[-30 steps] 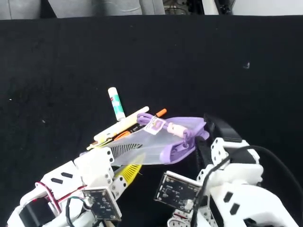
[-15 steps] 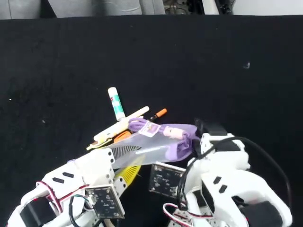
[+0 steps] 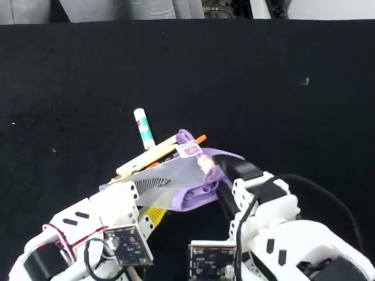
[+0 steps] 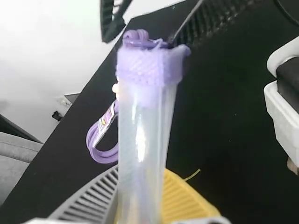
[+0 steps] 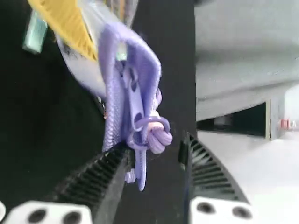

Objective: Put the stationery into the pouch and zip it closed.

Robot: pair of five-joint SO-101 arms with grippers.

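Pouch (image 3: 176, 175): translucent body with purple trim, held off the black table (image 3: 281, 88) near its near side, between the two arms.

Left gripper (image 4: 138, 205): clamped on one end of the pouch, with the grey ribbed jaw on one face and the yellow jaw on the other. In the left wrist view the pouch stands edge-on away from the jaws and ends in a purple mesh band (image 4: 148, 69). A purple loop strap (image 4: 100, 142) hangs off one side.

Right gripper (image 5: 156, 147): jaws narrowly apart at the purple zipper edge. The knotted zipper cord (image 5: 156, 133) sits between them. One black ribbed jaw touches the trim; a gap shows at the other.

Stationery: a glue stick (image 3: 143, 127) lies on the table just beyond the pouch. A cream marker (image 3: 151, 154) runs along the pouch's far edge, touching or overlapping it. An orange-tipped pen (image 3: 199, 139) pokes out by the far corner. Cannot tell whether either is inside.

Room: black surface runs from the glue stick to the table's far edge and out to both sides.
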